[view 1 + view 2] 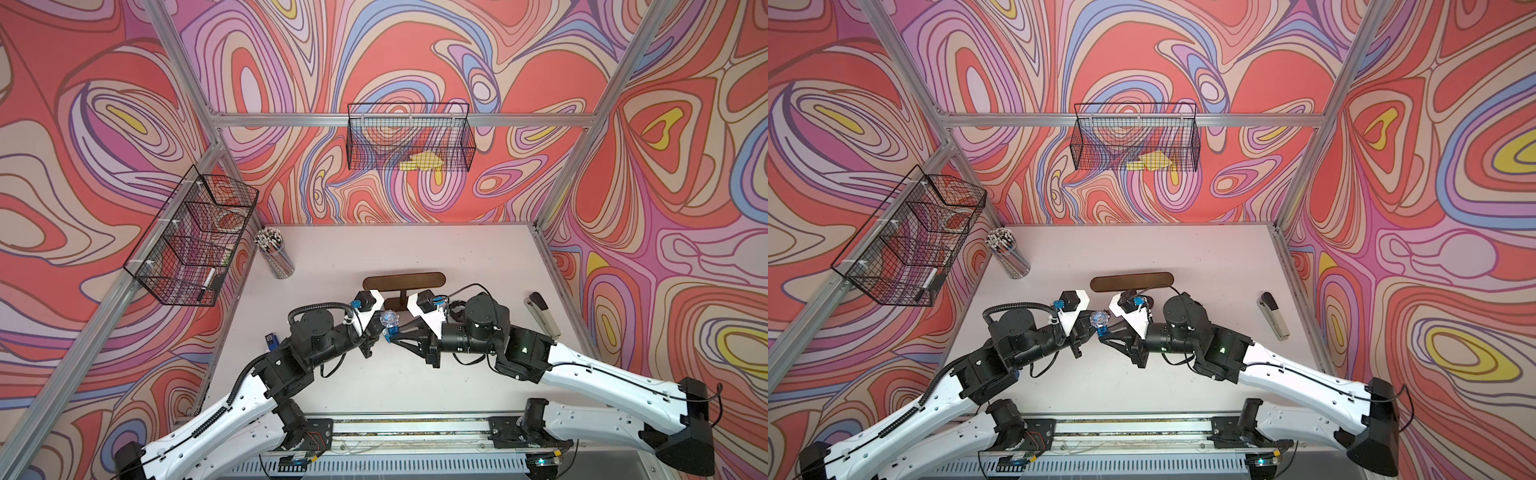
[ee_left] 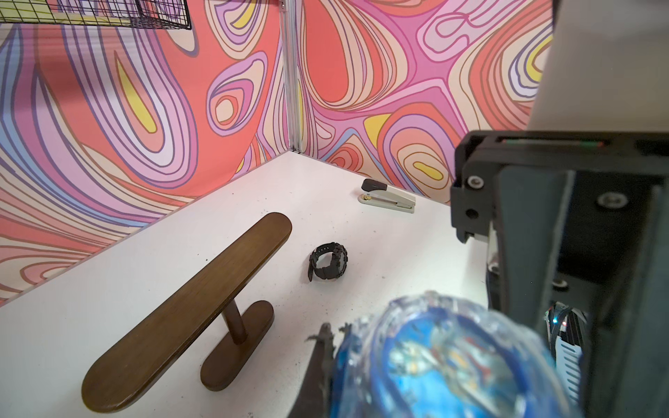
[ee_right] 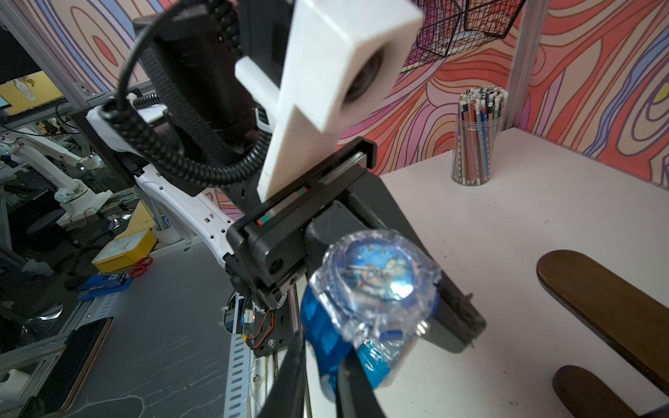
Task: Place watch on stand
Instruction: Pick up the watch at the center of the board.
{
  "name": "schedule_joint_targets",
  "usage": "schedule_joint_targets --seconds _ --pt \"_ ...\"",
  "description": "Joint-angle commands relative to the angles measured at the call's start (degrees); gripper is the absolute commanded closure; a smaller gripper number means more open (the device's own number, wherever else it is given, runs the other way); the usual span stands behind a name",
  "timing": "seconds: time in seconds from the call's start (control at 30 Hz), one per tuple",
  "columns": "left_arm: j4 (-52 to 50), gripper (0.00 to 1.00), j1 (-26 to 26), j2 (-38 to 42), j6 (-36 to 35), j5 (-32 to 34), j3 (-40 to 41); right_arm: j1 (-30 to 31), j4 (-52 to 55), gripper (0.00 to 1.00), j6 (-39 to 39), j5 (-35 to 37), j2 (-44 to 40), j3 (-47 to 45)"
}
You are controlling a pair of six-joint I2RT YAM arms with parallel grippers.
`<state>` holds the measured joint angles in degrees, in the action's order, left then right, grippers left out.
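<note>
**a:** mid-table, what's up with the blue watch [image 1: 389,319]?

**b:** it's held up off the table between both arms. left gripper [image 1: 372,332] is pressed together on it from 9 o'clock, right gripper [image 1: 392,336] pinches the blue strap from 3 o'clock.

**a:** and the stand [image 1: 403,281]?

**b:** upright at 12 o'clock of the blue watch, near but not touching.

**a:** other stuff?

**b:** black watch [image 2: 327,261] lies at 3 o'clock of the stand's base, stapler [image 1: 544,318] farther out at 3, pencil cup [image 1: 277,257] at 10.
</note>
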<state>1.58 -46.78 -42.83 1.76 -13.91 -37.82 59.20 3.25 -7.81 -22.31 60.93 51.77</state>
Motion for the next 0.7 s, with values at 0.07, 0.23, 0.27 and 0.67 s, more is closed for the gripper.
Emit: schedule_joint_targets --seconds 0.07,0.23,0.27,0.67 --pt "4.4 1.0 -0.2 -0.9 1.2 -1.8 0.0 0.5 -1.7 1.0 0.5 -2.4 2.8 1.5" --pt "3.3 1.0 -0.2 -0.2 0.9 -0.1 -0.2 0.4 -1.0 1.0 1.1 -0.8 3.5 1.9" --pt "3.3 1.0 -0.2 0.0 1.0 0.1 -0.1 0.4 -1.0 1.0 1.1 -0.3 3.3 1.7" --pt "-0.4 0.26 -0.1 1.6 1.7 8.2 -1.6 0.4 2.7 1.0 3.7 7.7 4.6 2.8"
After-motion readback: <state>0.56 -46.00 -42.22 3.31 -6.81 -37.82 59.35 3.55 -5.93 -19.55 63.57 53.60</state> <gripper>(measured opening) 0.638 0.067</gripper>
